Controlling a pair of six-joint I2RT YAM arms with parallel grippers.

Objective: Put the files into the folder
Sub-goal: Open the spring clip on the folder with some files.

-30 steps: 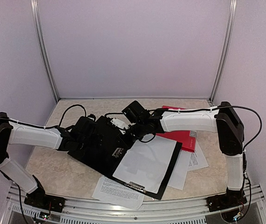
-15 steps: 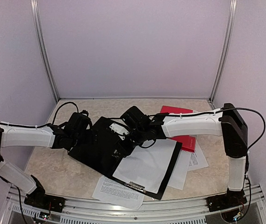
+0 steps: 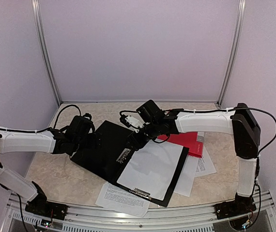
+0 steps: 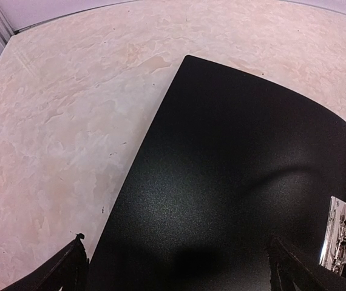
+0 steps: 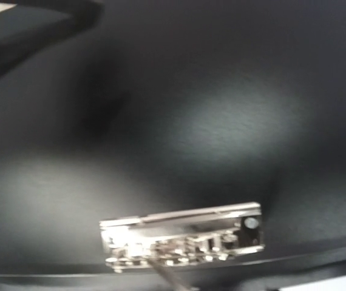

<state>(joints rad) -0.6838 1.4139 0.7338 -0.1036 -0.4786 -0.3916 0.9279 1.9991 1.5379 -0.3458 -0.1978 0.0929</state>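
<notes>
The black folder (image 3: 101,150) lies open and flat on the table. A blank white sheet of the files (image 3: 152,166) rests on its right half. A printed sheet (image 3: 121,198) sticks out under the near edge, and more sheets (image 3: 200,166) show at the right. My left gripper (image 3: 93,141) is open just over the left cover (image 4: 234,170), its fingertips (image 4: 76,262) low in the left wrist view. My right gripper (image 3: 134,141) hovers close over the spine's metal clip (image 5: 182,239). Its fingers are hidden in the right wrist view, which shows the cover (image 5: 209,109) and the clip.
A red booklet (image 3: 189,141) lies behind the folder at the right, partly under my right arm. A second metal clip (image 3: 139,192) sits at the near edge of the folder's right half. Bare marbled table (image 3: 55,169) shows at the left. Walls enclose three sides.
My left gripper has drawn back a little to the left. My right wrist dipped towards the spine, then pulled back right. The left cover now shows flat and uncovered.
</notes>
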